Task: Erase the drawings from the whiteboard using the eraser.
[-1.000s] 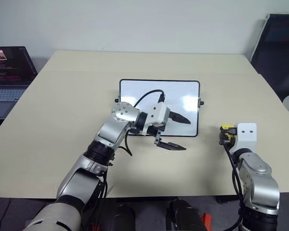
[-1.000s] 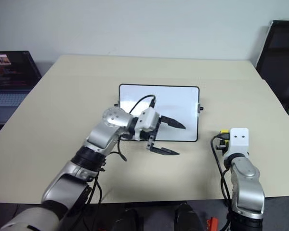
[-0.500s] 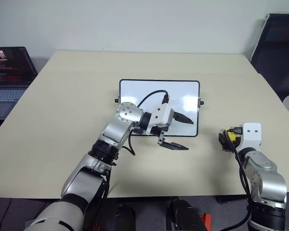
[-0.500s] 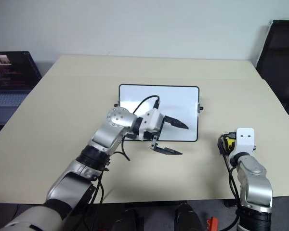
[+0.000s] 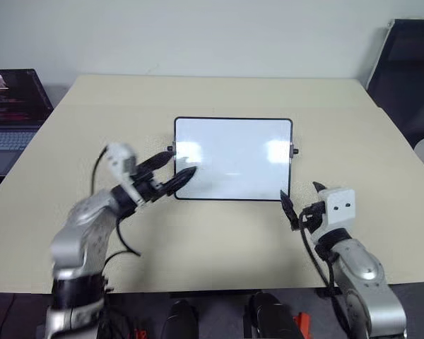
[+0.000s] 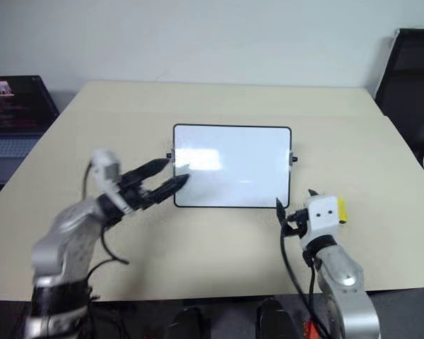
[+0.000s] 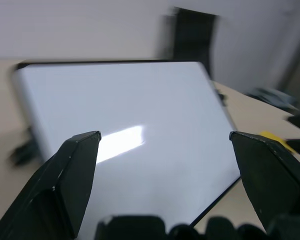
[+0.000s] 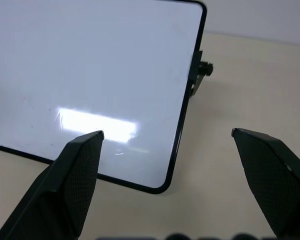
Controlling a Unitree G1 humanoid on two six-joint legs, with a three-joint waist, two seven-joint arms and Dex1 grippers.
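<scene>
Left gripper: fingers spread, empty, at the whiteboard's left edge.
Right gripper: spread wide, empty.
Eraser: on table, beside right gripper.

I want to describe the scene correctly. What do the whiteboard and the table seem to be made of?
The whiteboard looks like a glossy white coated panel, since it mirrors bright light patches; its thin black frame seems to be plastic, though that is uncertain. The table looks like a matte beige laminate or painted board: even colour, no visible grain, no glare.
</scene>
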